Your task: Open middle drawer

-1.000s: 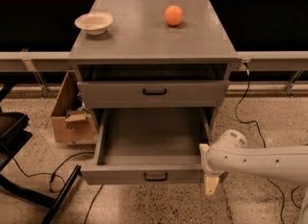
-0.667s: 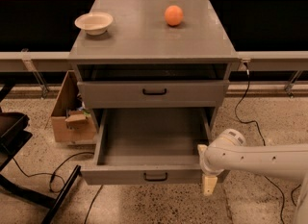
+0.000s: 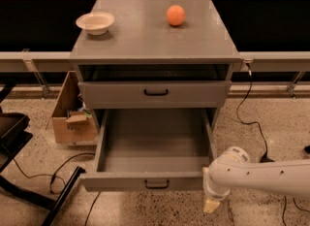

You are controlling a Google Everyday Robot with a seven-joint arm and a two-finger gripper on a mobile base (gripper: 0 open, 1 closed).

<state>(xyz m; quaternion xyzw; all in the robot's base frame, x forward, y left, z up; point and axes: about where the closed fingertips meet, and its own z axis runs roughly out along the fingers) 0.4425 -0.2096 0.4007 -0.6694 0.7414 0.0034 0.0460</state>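
Evidently the pulling is almost over: the middle drawer stands drawn far out of the grey cabinet, its plain grey inside bare to view and its front with the small black handle hanging over the speckled floor. The drawer above sits close to the cabinet face.

The gripper points downward just beside the right end of the open drawer's front, low near the floor, with the white arm reaching in from the right. It is not on the handle (whether it is spread or closed cannot be told from this view).

Judged from this, the step in hand is the finish. The next move calls for pulling the drawer further out, without nudging it back inward.

Against the frame a second ago, the drawer front lies slightly lower in view, so it seems to have come out a little more. The gripper and the arm's elbow have sunk along with it. The bowl and the orange on top have not shifted.
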